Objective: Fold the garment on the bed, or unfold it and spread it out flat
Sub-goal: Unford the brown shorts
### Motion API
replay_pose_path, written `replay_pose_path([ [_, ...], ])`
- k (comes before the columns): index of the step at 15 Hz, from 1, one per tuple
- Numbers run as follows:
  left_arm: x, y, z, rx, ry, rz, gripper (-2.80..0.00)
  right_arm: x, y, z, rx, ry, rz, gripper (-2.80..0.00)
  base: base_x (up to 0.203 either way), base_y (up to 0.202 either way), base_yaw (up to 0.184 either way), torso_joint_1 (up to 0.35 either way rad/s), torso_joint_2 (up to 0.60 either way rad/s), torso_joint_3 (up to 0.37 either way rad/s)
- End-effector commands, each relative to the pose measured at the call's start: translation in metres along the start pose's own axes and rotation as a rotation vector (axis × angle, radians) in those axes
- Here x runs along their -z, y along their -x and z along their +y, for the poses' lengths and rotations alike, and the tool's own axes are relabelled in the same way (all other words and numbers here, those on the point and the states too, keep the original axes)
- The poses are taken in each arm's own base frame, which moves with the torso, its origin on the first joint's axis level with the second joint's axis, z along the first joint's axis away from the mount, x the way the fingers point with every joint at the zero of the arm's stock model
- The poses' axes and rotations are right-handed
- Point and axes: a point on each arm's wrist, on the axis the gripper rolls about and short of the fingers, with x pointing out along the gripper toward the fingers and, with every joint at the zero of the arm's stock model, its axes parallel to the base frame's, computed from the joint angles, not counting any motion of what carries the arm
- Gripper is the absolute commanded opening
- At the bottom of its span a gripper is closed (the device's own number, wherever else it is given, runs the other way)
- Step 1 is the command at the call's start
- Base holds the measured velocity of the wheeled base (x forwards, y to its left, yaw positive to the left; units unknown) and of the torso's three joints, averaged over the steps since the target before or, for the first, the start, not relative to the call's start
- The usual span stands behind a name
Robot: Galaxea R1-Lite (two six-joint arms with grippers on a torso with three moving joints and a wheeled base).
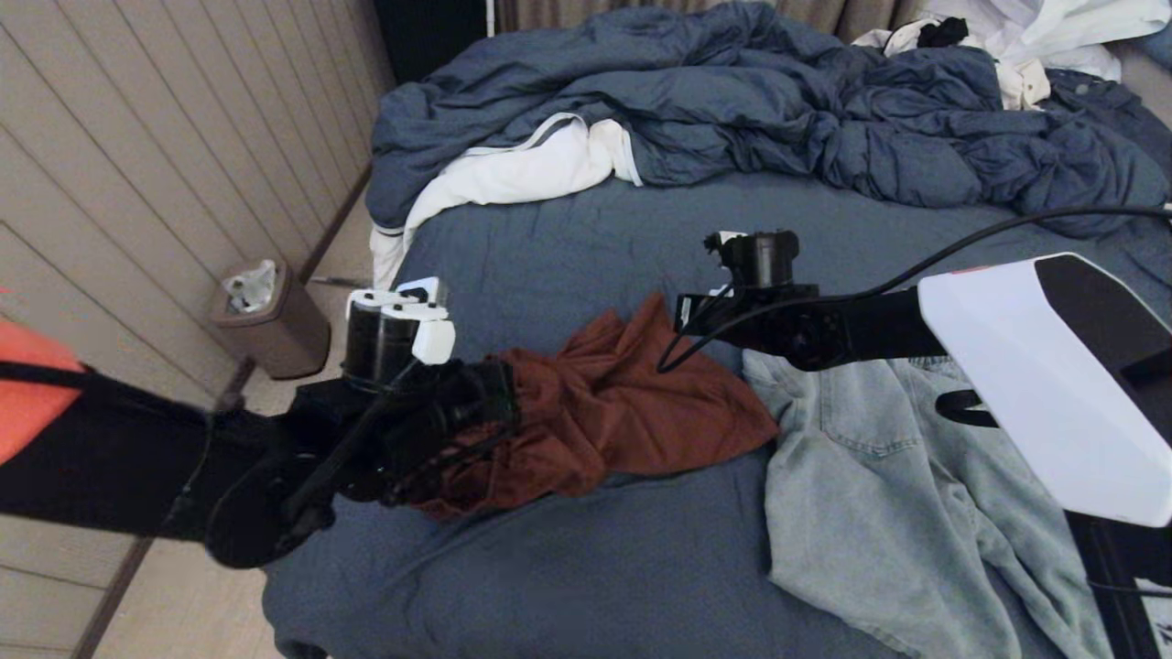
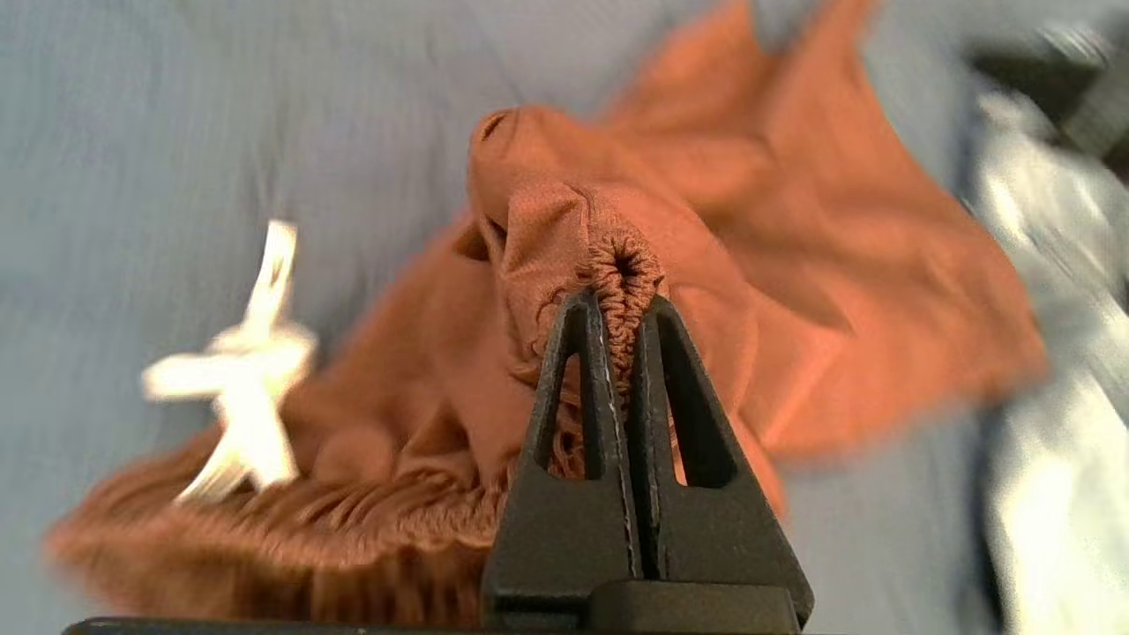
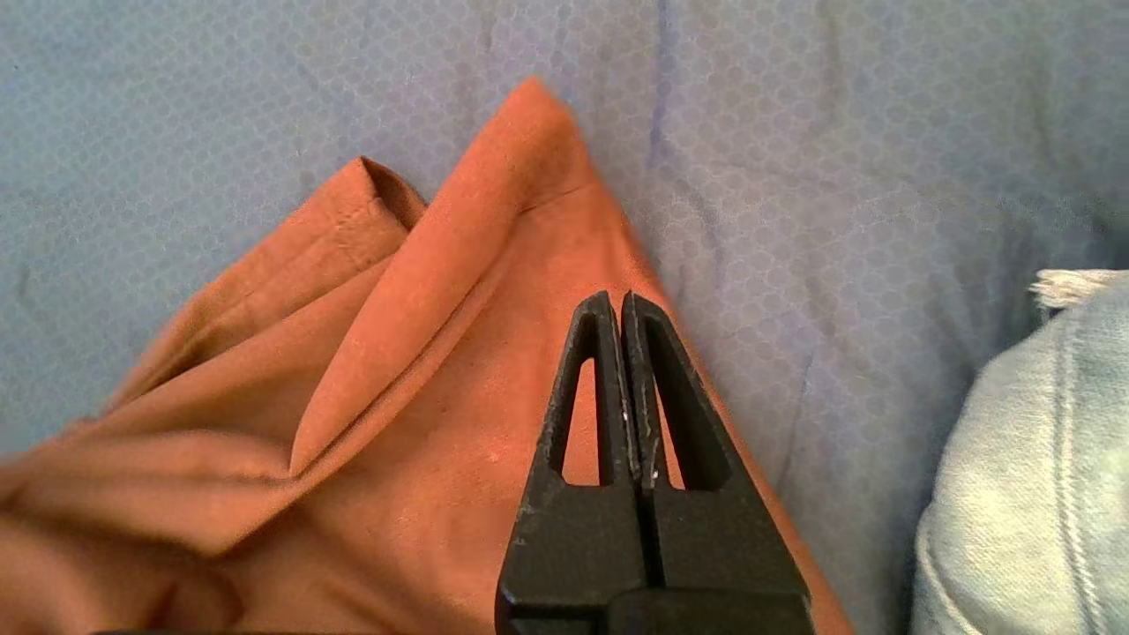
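Rust-coloured shorts (image 1: pixel 623 412) lie crumpled on the bed's slate-blue sheet (image 1: pixel 586 247). My left gripper (image 1: pixel 499 403) is shut on their gathered elastic waistband (image 2: pixel 622 265), lifting that end off the sheet. A white drawstring (image 2: pixel 251 370) dangles beside the waistband. In the left wrist view the left gripper (image 2: pixel 617 304) pinches the ruffled band between its black fingers. My right gripper (image 1: pixel 682 316) hovers over the far hem corner of the shorts (image 3: pixel 397 397). In its wrist view the right gripper (image 3: pixel 616 300) is shut with nothing between the fingers.
Light denim shorts (image 1: pixel 897 476) lie right of the rust ones, almost touching them, and the denim shorts (image 3: pixel 1032 459) edge into the right wrist view. A rumpled blue duvet (image 1: pixel 778 101) and white linens (image 1: pixel 522 169) fill the bed's far end. A brown bin (image 1: pixel 270 320) stands on the floor at left.
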Motion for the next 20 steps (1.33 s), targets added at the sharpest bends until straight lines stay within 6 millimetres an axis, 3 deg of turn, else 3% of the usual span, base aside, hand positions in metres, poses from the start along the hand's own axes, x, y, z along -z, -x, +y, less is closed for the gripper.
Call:
replay_pose_path([
  [1,-0.003,0.055,0.0,0.061,0.001,-0.021,-2.8,-0.002,0.001,-0.001,0.001,-0.002,-0.005,-2.8,0.0,0.0,0.0,0.0,0.0,0.0],
  [3,0.012,0.082,-0.002,0.108,-0.025,0.02,-2.8,-0.002,0.001,-0.003,0.005,-0.003,-0.005,-2.8,0.0,0.0,0.0,0.0,0.0,0.0],
  [5,0.033,0.092,0.0,0.129,-0.056,0.084,-2.8,0.002,-0.001,-0.002,0.004,-0.001,0.005,-2.8,0.0,0.0,0.0,0.0,0.0,0.0],
  [9,0.059,0.095,-0.002,0.144,-0.05,0.179,-2.8,0.013,-0.007,0.002,-0.002,0.005,0.032,-2.8,0.0,0.0,0.0,0.0,0.0,0.0],
  [12,0.066,0.086,-0.004,0.153,-0.028,0.151,-2.8,0.016,-0.012,0.008,-0.013,0.015,0.036,-2.8,0.0,0.0,0.0,0.0,0.0,0.0],
  [14,0.065,0.083,-0.006,0.172,-0.008,0.106,-2.8,0.006,-0.013,0.013,-0.017,0.017,0.036,-2.8,0.0,0.0,0.0,0.0,0.0,0.0],
  [16,0.066,0.083,-0.005,0.175,-0.005,0.105,-2.8,0.005,-0.014,0.029,-0.042,0.033,0.057,-2.8,0.0,0.0,0.0,0.0,0.0,0.0],
  [17,0.067,0.083,-0.005,0.175,-0.006,0.106,-2.8,0.008,-0.014,0.039,-0.058,0.055,0.06,0.0,0.0,0.0,0.0,0.0,0.0,0.0],
  [20,0.065,0.082,-0.005,0.177,0.009,0.097,-2.8,0.011,-0.013,0.051,-0.09,0.113,0.057,0.0,0.0,0.0,0.0,0.0,0.0,0.0],
])
